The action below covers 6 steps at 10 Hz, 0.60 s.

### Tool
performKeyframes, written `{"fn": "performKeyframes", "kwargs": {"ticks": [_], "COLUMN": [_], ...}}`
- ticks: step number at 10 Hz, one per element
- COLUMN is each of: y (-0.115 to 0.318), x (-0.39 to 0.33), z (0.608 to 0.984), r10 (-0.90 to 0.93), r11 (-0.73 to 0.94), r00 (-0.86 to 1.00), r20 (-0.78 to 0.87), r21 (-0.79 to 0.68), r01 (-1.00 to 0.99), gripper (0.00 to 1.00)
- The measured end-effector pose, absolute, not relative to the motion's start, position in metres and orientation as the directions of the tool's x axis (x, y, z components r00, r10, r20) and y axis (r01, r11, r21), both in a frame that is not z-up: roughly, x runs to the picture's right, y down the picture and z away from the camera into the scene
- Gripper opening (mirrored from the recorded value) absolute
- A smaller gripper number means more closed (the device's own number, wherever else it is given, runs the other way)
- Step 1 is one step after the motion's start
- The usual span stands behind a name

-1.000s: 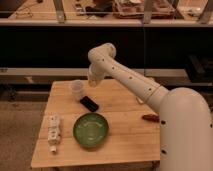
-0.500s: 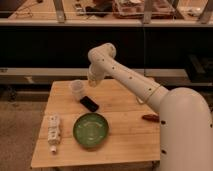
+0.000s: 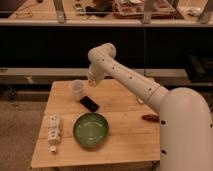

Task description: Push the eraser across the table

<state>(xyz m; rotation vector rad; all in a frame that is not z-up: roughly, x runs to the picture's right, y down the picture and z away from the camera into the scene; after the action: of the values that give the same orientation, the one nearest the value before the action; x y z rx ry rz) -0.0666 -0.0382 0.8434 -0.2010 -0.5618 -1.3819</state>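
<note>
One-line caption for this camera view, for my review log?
The gripper hangs over the table beside a clear cup, just behind the black eraser; green bowl in front.

One camera covered the scene. It sat high on the near side of the table (image 3: 125, 142) and looked forward and down. Nearly the whole wooden top showed as a slightly skewed rectangle, its near edge close to the bottom of the frame. The camera stood close beside the robot's white body (image 3: 187, 130), which filled the lower right corner and hid the table's near right corner. The arm (image 3: 127, 75) stretched away from the lens toward the upper left. The gripper (image 3: 92, 79) hung over the far part of the table, left of centre, just beside a pale cup (image 3: 76, 89). Beyond the far edge, the view took in dark shelving (image 3: 50, 50) across the back of the room.
</note>
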Motion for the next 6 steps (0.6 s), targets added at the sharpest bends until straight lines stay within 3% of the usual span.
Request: {"fn": "performKeyframes", "kwargs": {"ticks": [4,6], "y": [-0.039,-0.041], "x": [-0.067,-0.054], "z": [0.844,0.849], "r10": [-0.870,-0.862], "r11": [0.195,0.244], "r00": [0.083,0.158], "r20": [0.485,0.482], "r21": [0.186,0.120], "r01": [0.963,0.962], "gripper": [0.05,0.05]}}
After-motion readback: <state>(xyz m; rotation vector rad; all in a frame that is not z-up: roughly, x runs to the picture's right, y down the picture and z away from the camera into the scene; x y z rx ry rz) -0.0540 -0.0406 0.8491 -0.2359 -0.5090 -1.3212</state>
